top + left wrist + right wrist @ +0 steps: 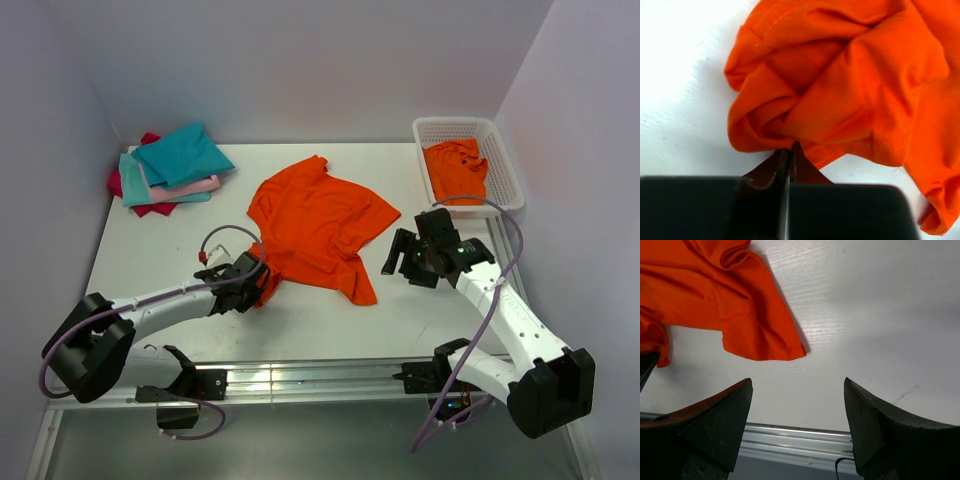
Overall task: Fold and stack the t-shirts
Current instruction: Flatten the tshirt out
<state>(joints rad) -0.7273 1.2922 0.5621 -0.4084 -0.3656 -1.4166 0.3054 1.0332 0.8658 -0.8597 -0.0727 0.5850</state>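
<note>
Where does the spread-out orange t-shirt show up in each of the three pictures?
Top view: orange t-shirt in the middle of the table.
Left wrist view: orange t-shirt, bunched, top and right, above the left hand.
Right wrist view: orange t-shirt, upper left corner.
Shared landmark: the white table.

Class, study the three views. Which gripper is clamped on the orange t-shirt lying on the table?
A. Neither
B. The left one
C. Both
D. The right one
B: the left gripper has its fingers closed on a bunched edge of the orange t-shirt, while the right gripper stands open over the table, beside the shirt and not touching it.
</note>
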